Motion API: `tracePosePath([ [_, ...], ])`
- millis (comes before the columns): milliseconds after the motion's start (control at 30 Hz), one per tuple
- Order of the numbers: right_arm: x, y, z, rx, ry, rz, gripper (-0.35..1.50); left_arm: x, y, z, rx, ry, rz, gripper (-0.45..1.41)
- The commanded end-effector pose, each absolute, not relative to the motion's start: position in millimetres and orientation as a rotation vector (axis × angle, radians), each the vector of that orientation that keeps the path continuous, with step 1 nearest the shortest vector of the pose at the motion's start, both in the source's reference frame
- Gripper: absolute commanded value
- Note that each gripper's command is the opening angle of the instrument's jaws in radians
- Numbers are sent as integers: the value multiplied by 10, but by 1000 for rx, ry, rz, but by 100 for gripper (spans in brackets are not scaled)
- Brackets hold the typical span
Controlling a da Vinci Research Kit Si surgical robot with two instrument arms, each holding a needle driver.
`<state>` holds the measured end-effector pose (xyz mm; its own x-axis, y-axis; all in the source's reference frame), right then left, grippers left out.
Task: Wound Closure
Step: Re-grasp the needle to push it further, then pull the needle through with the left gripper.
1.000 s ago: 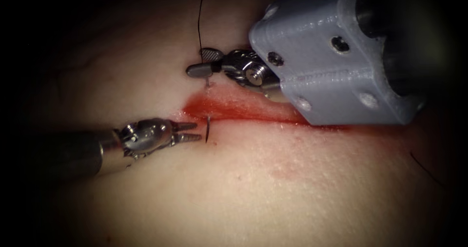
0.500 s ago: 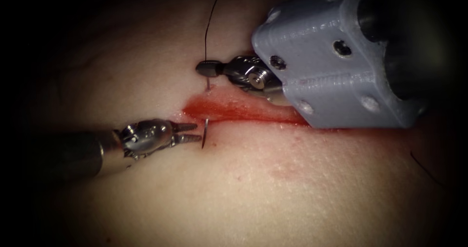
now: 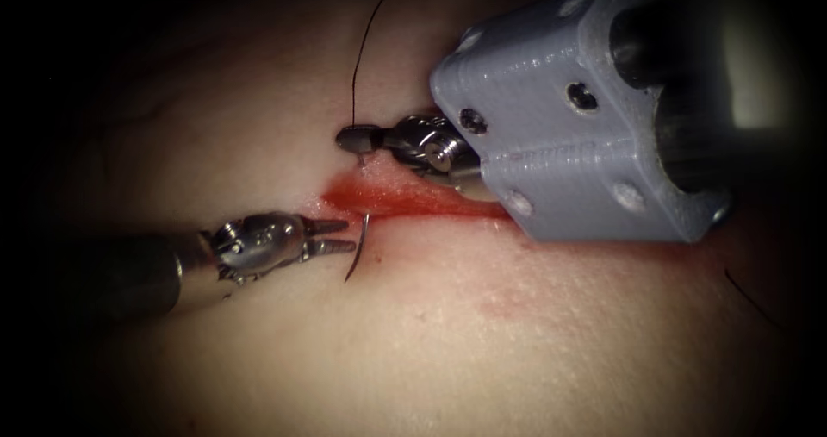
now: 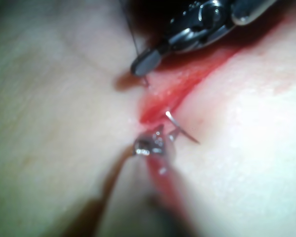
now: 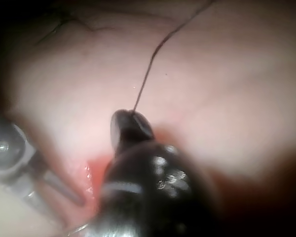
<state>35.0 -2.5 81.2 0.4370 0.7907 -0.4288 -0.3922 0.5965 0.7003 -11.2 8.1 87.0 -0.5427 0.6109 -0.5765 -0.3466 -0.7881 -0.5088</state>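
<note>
The tissue (image 3: 517,342) carries a red cut (image 3: 413,201). The curved needle (image 3: 363,247) is in the tissue at the cut's left end. Its pointed part stands out of the near edge (image 4: 183,130). My right tool (image 3: 357,138) is shut on the needle's back end at the far edge, seen also (image 4: 144,61) (image 5: 130,123). Black thread (image 3: 356,66) (image 5: 153,64) rises from those jaws. My left tool (image 3: 343,235) is open just left of the exposed point, holding nothing; its fingers (image 5: 64,190) lie beside the cut.
Red fluid lines the cut and stains its left end. A short dark thread end (image 3: 749,295) lies on the tissue at the far right. The right arm's grey housing (image 3: 586,118) hangs over the cut's right half.
The right tool's jaws, open a second ago, have shut on the needle's back end and driven it in. More of the point now stands out of the near edge. The left tool has stayed still.
</note>
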Motion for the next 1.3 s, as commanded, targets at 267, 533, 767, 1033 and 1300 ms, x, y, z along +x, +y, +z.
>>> tracePosePath([
  [267, 353, -15, 816, 420, 867, 806, 110, -118, 79, 875, -1052, -455, 2327, -10],
  [533, 325, 2, 814, 301, 862, 823, 141, -124, 82, 873, -1098, -411, 2435, -9],
  [767, 294, 0, 797, 263, 899, 907, 148, -141, 81, 871, -1213, -294, 2536, -2],
  [1033, 275, 0, 755, 363, 981, 906, 148, -153, 89, 848, -1310, -185, 2590, 1],
  [1300, 257, -1, 754, 361, 981, 897, 148, -161, 83, 851, -1303, -140, 2649, 34],
])
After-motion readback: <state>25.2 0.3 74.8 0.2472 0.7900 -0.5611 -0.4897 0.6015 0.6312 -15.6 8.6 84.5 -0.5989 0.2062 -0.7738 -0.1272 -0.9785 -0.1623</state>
